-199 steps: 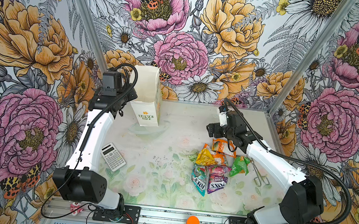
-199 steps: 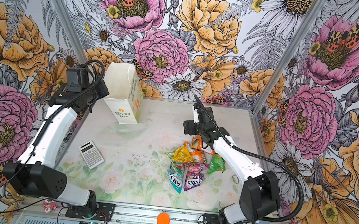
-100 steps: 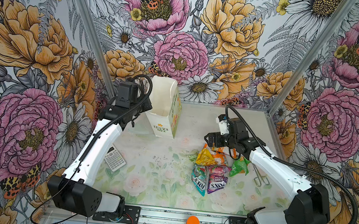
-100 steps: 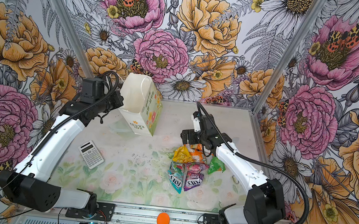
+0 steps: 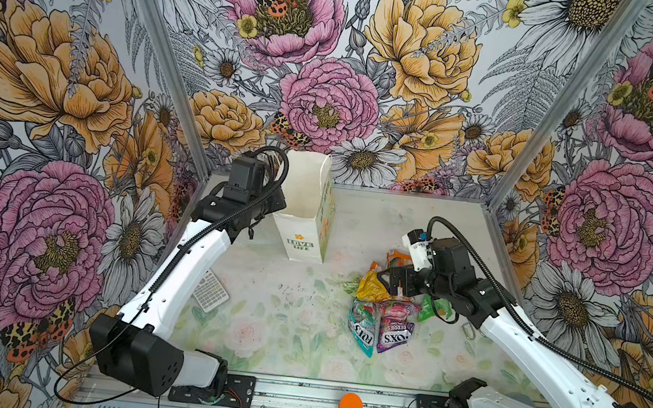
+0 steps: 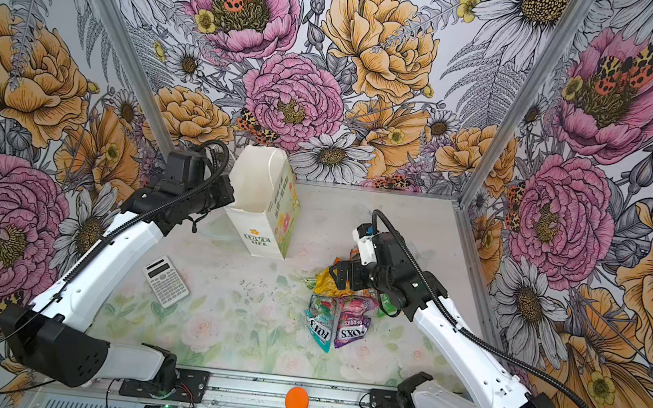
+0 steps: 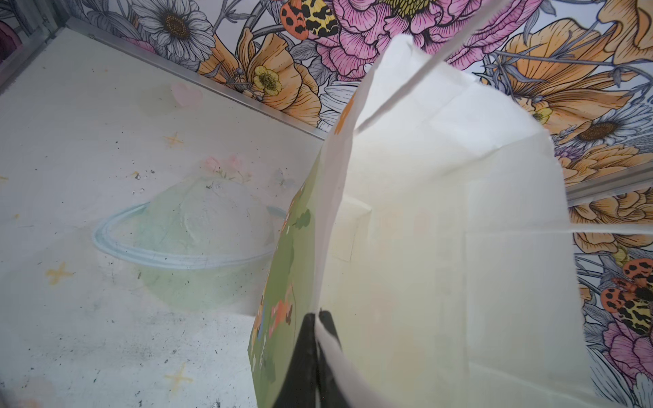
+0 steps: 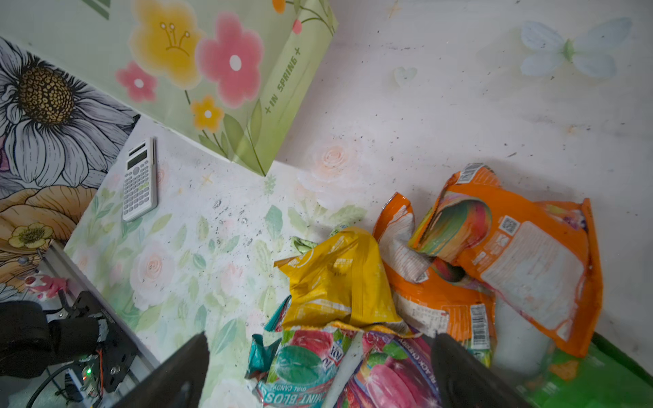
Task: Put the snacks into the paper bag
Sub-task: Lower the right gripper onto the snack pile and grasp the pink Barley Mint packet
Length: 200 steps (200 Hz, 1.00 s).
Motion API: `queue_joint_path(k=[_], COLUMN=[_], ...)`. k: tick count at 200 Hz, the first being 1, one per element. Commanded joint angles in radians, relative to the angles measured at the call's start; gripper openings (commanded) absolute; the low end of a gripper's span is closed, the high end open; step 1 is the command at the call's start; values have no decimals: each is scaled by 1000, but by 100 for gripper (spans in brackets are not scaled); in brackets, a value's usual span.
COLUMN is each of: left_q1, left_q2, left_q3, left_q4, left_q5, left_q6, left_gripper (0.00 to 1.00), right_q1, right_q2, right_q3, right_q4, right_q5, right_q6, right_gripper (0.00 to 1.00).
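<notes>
I'm holding the tall white paper bag by its rim, with the left gripper pinched shut on the paper wall. The bag is standing upright at the back of the table, long axis vertical, mouth facing up, "LOVE LIFE" side facing the near edge. The right gripper is hovering wide open and empty over the snack pile right of the bag: yellow crinkly packet, two orange packets, and the teal FOX'S packet and purple FOX'S packet lying flat side by side, long axes running front-to-back.

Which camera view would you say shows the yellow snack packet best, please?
The right wrist view: the yellow packet sits close up, its crinkles and print clear. Both top views show the packet only small and far off. The left wrist view does not show it.
</notes>
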Motion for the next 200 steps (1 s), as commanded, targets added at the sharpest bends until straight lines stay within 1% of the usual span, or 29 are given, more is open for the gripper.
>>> queue_joint_path(k=[1,21,44,72,91,115,131,169,200], left_q1=[-16,-17,-17,-19,-17,-21,-30,-47,-54], left_q2=[-5,-10,-26,-47,-68,-86,-91,-66,-51], left_q3=[-23,-33,-46,-66,-90,-109,-120,-120,-114], left_q4=[-9,-22,-33,-30,-31,-28,-21,-20,-19], left_q5=[-43,-59,-67,-67,-82,-108,-129,-125,-133], left_q6=[-34,-40,-41,-47,-64,-79,-88,-91,-91], left_gripper=[0,0,0,0,0,0,0,0,0], right_q1=[75,155,234,298,313,331,341,363,370], right_q2=[-8,33,103,161,178,188,207,287,343], right_q3=[-24,-14,8,3,-10,-19,-19,-4,1], right_q4=[-46,-54,-57,-69,-77,-78,-79,-82,-85], right_q5=[24,82,176,275,291,301,295,278,288], right_q6=[43,95,180,328,414,478,492,519,548], right_gripper=[100,100,100,100,100,100,100,100,100])
